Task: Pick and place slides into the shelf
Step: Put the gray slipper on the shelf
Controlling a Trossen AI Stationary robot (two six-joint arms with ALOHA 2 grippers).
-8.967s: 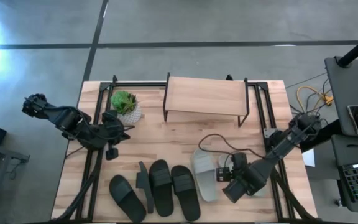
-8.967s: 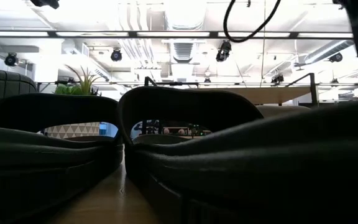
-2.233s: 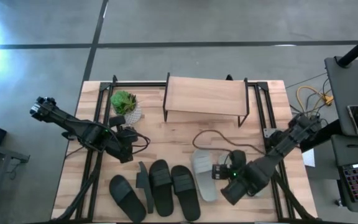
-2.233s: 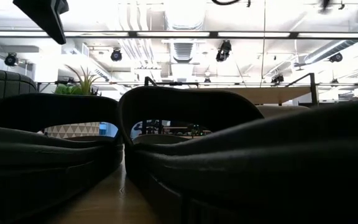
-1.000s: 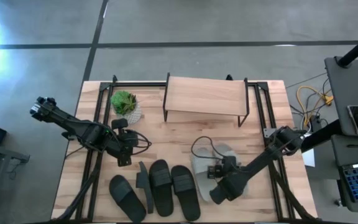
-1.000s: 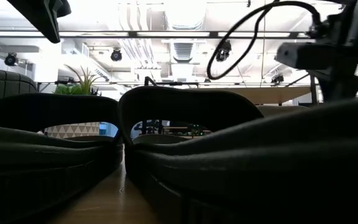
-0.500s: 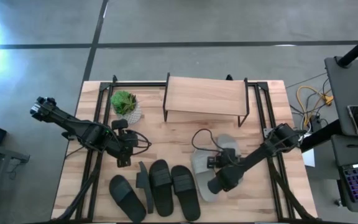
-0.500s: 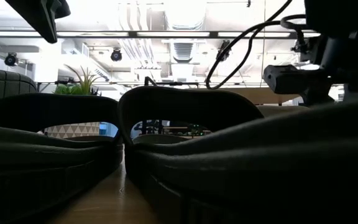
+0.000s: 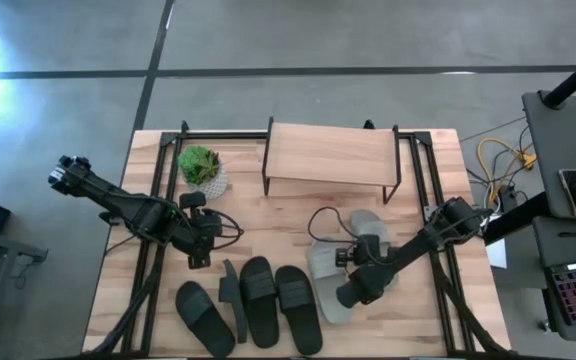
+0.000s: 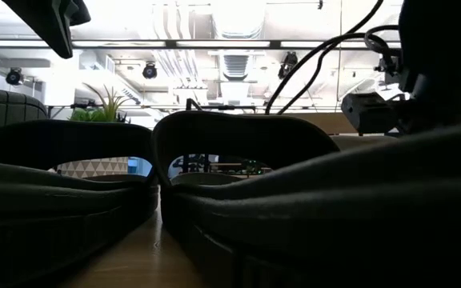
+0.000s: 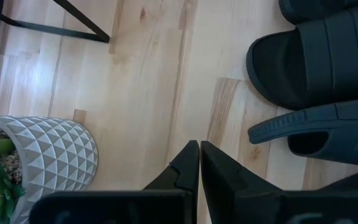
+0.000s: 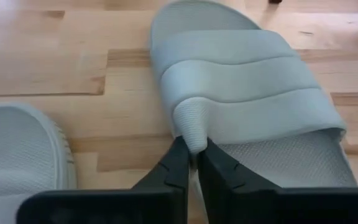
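Right claw (image 12: 191,155) pinching strap edge of grey slide (image 12: 247,81), ready for lifting toward shelf (image 9: 331,156) at 12 o'clock. Left claw (image 11: 199,163) pressed together, empty, waiting near black slides (image 9: 268,300).

On your table (image 9: 418,200), the shelf (image 9: 330,154) stands at the far edge, middle. The potted plant (image 9: 202,168) sits just left of it. Along the near edge you have a row of slides (image 9: 258,302): one flat at far left, next one tipped on its side, then two flat side by side. Right of these lie two more slides (image 9: 326,270), one behind the other. The right gripper (image 12: 191,163) sits on the strap edge of one of them. The left gripper (image 9: 200,256) hovers between plant and row.
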